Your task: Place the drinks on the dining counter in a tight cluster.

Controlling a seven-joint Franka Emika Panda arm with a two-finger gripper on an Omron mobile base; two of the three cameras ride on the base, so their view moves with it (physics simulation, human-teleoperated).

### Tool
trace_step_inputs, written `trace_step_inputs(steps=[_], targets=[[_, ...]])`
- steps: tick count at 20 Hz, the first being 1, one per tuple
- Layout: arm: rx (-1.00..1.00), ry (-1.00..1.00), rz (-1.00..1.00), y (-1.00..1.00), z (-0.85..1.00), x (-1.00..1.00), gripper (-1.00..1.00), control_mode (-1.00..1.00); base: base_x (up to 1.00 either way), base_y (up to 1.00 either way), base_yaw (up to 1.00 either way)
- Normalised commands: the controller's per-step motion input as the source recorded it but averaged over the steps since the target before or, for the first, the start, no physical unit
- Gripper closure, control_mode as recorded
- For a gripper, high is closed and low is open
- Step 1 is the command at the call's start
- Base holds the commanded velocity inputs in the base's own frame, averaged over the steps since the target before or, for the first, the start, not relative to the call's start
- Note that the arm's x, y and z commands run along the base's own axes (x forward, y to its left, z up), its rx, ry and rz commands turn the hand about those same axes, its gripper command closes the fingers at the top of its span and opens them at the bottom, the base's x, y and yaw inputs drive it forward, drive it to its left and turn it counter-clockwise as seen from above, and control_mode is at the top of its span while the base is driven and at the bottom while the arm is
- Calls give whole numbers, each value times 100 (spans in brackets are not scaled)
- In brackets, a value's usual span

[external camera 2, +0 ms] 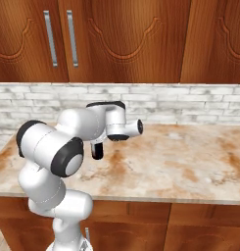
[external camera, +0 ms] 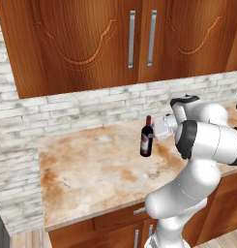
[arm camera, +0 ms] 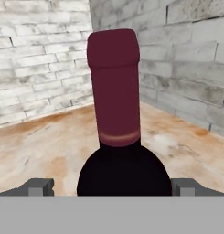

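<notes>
A dark wine bottle with a red neck (external camera: 146, 138) stands upright on a marbled counter (external camera: 91, 169) backed by a white brick wall. In the hand view the bottle (arm camera: 118, 137) is close up and centred. My gripper (arm camera: 112, 187) is open, level with the bottle's shoulder, one fingertip (arm camera: 38, 187) on each side, and a gap shows on the left side. From the left base view the gripper (external camera: 153, 131) reaches the bottle from the right. In the right base view the bottle's lower part (external camera 2: 97, 151) shows under my forearm. The dining counter is out of view.
Wooden wall cabinets (external camera: 129, 38) with metal handles hang above the brick backsplash (external camera: 66, 114). The brick wall turns a corner just past the bottle (arm camera: 177, 68). Drawers and doors run under the counter's front edge (external camera 2: 141, 215).
</notes>
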Motion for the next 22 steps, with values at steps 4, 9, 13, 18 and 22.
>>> trace_step_inputs(steps=[4,9,13,18,22], targets=[[0,0,0,6,0,0,-100,-100,0,0,0],[0,0,0,0,0,0,-100,-100,0,0,0],[0,0,0,0,0,0,100,-100,0,0,0],[0,0,0,0,0,0,100,-100,0,0,0],[0,0,0,-4,0,-3,100,-100,0,0,0]])
